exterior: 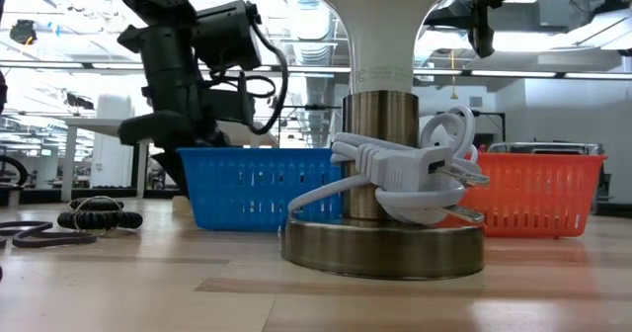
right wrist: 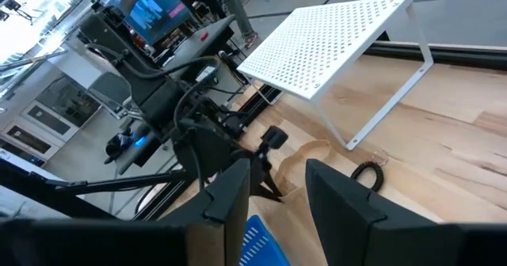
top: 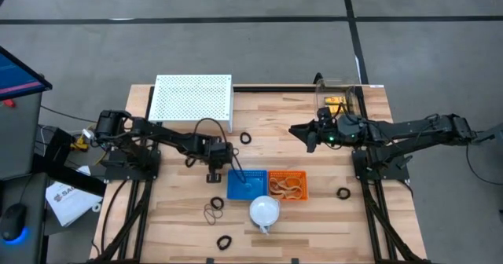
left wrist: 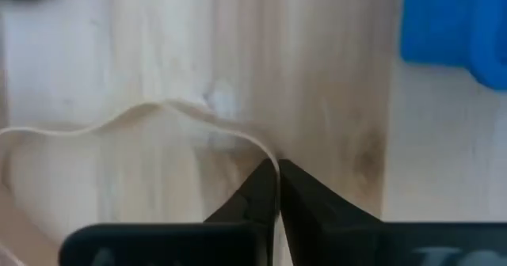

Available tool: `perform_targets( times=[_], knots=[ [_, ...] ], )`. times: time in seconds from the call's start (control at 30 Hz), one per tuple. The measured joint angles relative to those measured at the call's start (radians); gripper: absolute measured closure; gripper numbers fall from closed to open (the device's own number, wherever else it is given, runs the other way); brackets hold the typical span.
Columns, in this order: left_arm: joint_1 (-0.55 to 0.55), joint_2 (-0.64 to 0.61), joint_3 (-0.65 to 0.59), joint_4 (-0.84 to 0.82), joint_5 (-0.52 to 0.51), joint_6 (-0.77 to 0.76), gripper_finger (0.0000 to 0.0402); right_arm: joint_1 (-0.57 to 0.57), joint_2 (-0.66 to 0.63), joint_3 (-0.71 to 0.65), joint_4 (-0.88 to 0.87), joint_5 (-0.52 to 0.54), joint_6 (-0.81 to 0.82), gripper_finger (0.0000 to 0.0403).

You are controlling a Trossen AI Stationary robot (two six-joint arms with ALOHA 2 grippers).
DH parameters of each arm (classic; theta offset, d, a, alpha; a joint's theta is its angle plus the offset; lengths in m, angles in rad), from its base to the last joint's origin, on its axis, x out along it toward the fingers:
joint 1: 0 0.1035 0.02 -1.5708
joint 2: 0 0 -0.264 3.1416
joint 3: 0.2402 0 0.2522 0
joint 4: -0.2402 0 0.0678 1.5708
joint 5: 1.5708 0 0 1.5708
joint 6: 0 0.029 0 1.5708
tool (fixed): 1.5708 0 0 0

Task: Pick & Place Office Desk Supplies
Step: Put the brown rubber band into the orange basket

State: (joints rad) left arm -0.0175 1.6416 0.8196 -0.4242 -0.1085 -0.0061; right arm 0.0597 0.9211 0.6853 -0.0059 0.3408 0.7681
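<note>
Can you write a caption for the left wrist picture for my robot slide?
The left pincer, shut, pinches a thin tan rubber band on the wooden table beside the blue basket.

High view: overhead, straight down on whole table [top: 330,217]. Low view: tabletop height, level, close behind lamp base [exterior: 383,245]. Left wrist view: very near tabletop. Right wrist view: raised, oblique. Blue basket [top: 247,185] shared by all.
</note>
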Motion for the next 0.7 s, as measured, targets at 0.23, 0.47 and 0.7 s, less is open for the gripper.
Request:
perform_targets(
  times=[0.23,0.47,0.7],
  knots=[
    [0.031,-0.143,-0.001,-0.029,0.023,-0.018,0.0398,0.0,0.0,0.0,0.017,0.0,0.002,0.028],
    [0.077,-0.419,0.0,0.033,0.027,-0.109,0.0398,0.0,0.0,0.0,0.022,0.0,0.001,0.028],
    [0.134,-0.594,0.001,0.396,0.028,-0.173,0.04,-0.008,0.0,0.0,0.064,0.001,-0.033,0.028]
  ],
)
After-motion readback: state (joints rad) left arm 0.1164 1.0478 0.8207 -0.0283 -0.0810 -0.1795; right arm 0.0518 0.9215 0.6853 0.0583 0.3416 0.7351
